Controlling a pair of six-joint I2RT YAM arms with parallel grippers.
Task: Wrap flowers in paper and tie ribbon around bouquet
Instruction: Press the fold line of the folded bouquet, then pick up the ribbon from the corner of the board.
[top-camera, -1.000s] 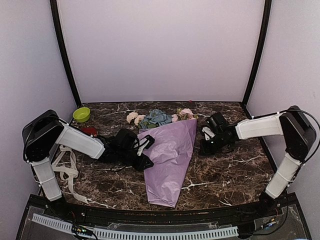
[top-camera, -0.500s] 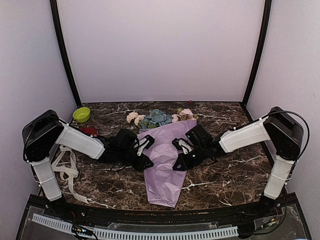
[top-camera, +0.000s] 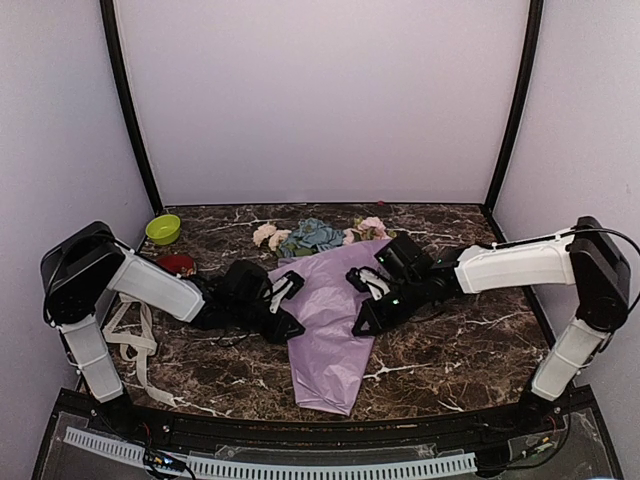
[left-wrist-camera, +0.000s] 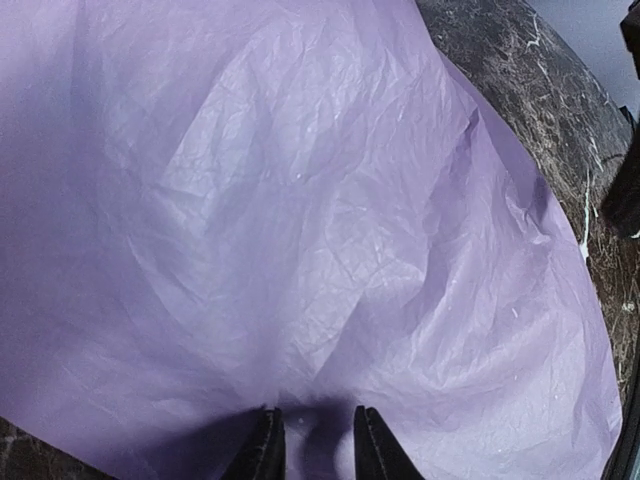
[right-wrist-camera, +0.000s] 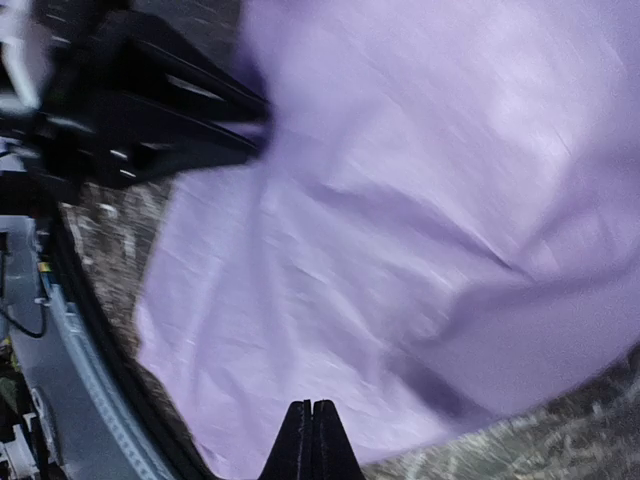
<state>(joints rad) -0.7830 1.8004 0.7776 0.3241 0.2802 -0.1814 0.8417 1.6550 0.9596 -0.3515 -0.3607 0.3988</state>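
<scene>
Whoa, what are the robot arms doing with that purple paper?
They're wrapping flowers in the paper. The left fingers are open at its left edge, and the right fingers, shut tight, are at its right side. The blooms poke out at the top. The ribbon lies by the left arm, not tied on yet.

The bouquet (top-camera: 335, 325) between left claw (top-camera: 292, 303) and right claw (top-camera: 360, 305); ribbon (top-camera: 135, 345) leftmost.

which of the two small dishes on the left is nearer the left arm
The red cup, right beside the left arm and its white link; the green bowl sits farther back, apart from it.
</scene>
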